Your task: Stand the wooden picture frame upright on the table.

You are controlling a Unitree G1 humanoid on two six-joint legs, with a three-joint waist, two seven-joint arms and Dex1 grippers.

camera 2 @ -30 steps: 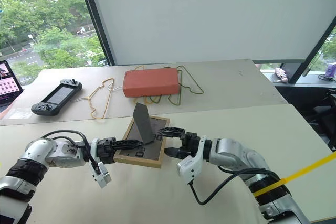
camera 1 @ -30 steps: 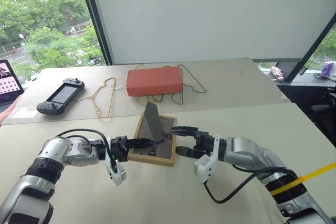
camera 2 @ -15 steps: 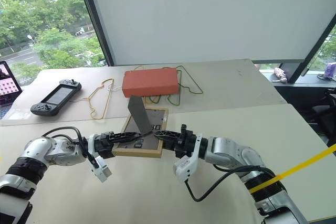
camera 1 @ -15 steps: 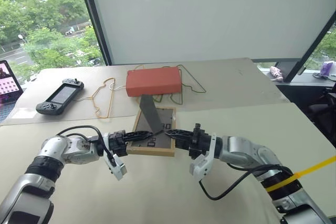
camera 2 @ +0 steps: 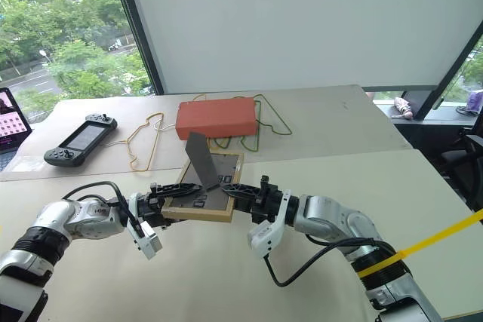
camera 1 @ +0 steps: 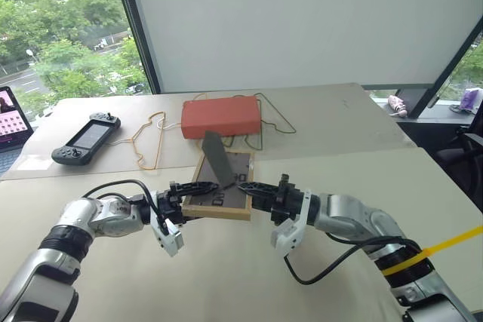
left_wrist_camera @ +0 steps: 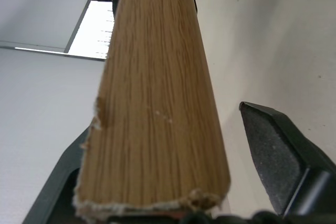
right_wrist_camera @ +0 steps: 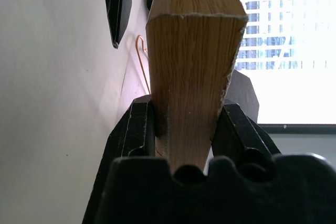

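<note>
Right tool (camera 2: 235,188) clamped on grainy light-wood picture frame (camera 2: 202,195); left tool (camera 2: 177,190) open astride its edge.

Red box (camera 1: 220,116): far side, resting on wire hangers (camera 1: 151,138)
Game console (camera 1: 86,138): left of the hangers
Laptop (camera 1: 10,127): at the left edge, screen lit

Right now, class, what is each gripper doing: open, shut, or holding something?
Left gripper: open, its fingers either side of the picture frame edge, one clear of the wood.
Right gripper: shut on the picture frame.
</note>
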